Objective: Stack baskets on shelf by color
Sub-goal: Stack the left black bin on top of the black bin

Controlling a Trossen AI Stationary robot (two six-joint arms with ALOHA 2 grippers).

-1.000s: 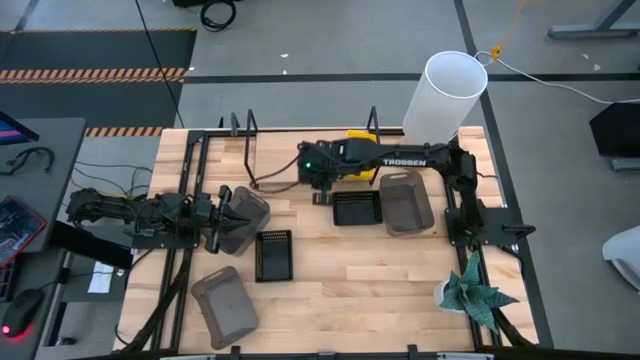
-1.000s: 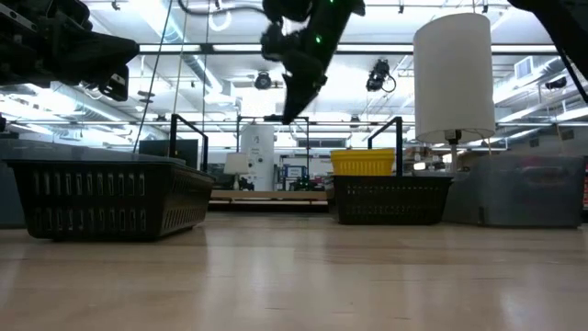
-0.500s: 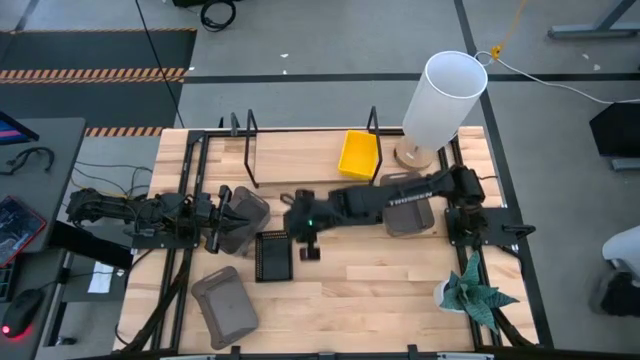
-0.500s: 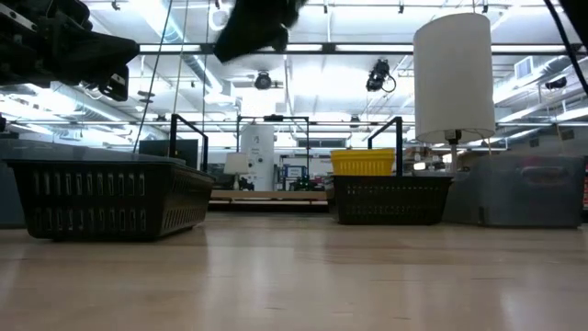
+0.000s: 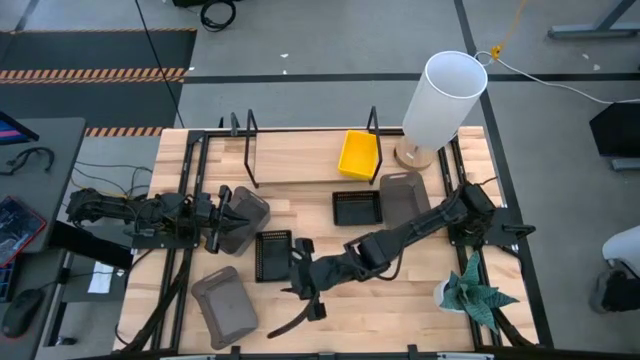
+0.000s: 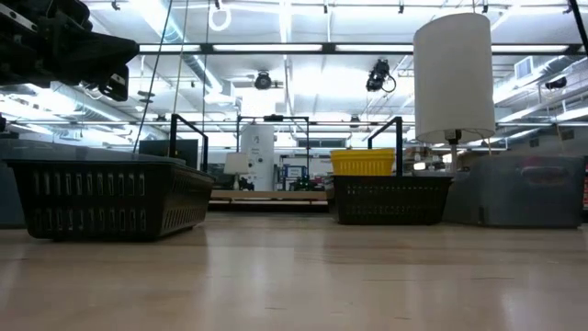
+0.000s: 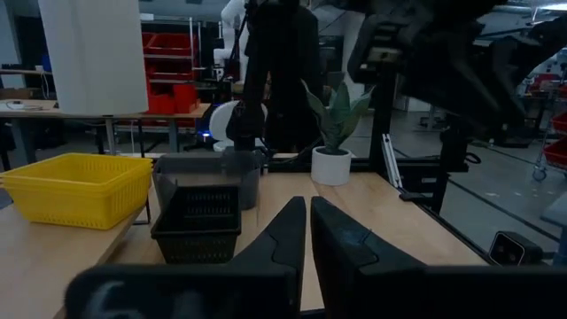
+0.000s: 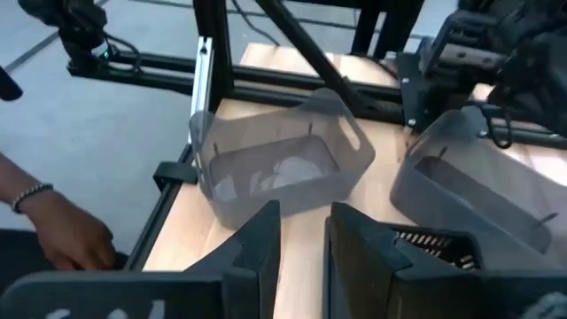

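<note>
One yellow basket (image 5: pixel 358 153) sits on the shelf (image 5: pixel 300 160) by its right end loop. Two black baskets (image 5: pixel 356 207) (image 5: pixel 273 255) and three gray baskets (image 5: pixel 405 200) (image 5: pixel 243 218) (image 5: pixel 225 305) stand on the tabletop. My right gripper (image 5: pixel 295 285) is open in the air near the table's near edge, facing the near-left gray basket (image 8: pixel 275 168). My left gripper (image 7: pixel 307 230) is shut and hovers above the left gray basket (image 8: pixel 478 190), touching nothing. Other yellow baskets and a third black one are out of view.
A white cylindrical lamp (image 5: pixel 440 100) stands at the far right corner and a small potted plant (image 5: pixel 470 290) at the near right. A person's hand (image 8: pixel 53 226) shows beyond the table's near edge. Bare tabletop (image 5: pixel 400 300) lies along the near side.
My right arm has swung from the shelf toward the near edge and the left, passing over the black baskets, and has left the low view. The yellow basket it covered now stands uncovered on the shelf.
</note>
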